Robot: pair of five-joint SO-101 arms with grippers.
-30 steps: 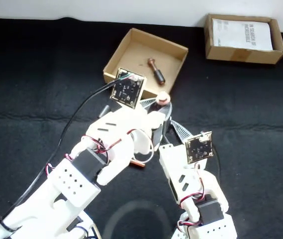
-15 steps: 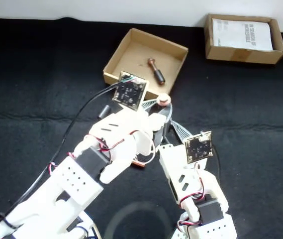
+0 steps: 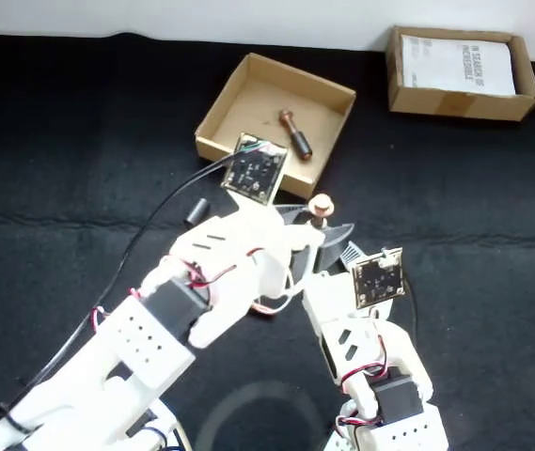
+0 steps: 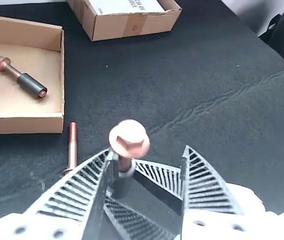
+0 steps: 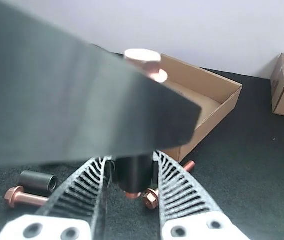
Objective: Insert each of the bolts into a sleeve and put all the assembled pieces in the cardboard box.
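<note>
"So, what is changing at the handover?"

"My left gripper (image 4: 148, 152) is letting go. Within the last second its jaws are spreading wide, and the bolt (image 4: 128, 140) is settling down toward my right gripper (image 5: 130, 157), which is pinching the dark sleeve (image 5: 132, 175) around the shank."

"Meaning?"

"I am judging this pair joined—the right arm is carrying it alone, and the trip to the box is coming next."

"And around it?"

"A loose bolt (image 4: 72, 145) and a spare sleeve (image 3: 195, 210) are lying on the black cloth (image 3: 60, 188) just short of the cardboard box (image 3: 218, 105), where one assembled piece (image 3: 296, 134) is resting. Farther off, a second box (image 3: 455, 103) is sitting near the white wall (image 3: 248, 19)."
</note>
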